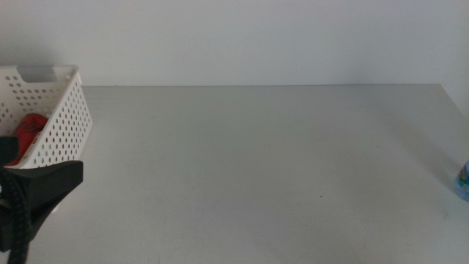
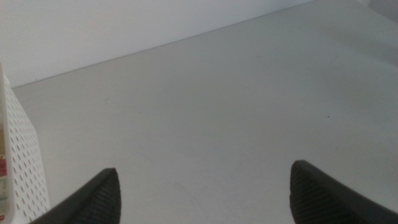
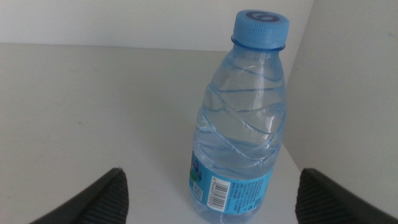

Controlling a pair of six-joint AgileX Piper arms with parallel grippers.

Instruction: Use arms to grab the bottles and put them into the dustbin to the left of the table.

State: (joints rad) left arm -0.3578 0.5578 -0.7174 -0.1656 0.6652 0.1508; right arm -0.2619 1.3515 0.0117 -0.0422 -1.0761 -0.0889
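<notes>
— One water bottle (image 3: 239, 118) stands upright on the table (image 1: 256, 161), ahead of the right hand (image 3: 211, 199), between its wide-open, empty jaws.

— And the left hand (image 2: 202, 196)?

— Spread wide, holding nothing, high beside the white basket (image 1: 62, 117); a red can (image 1: 29, 130) lies inside.

Plain white wall (image 1: 242, 37) behind
</notes>
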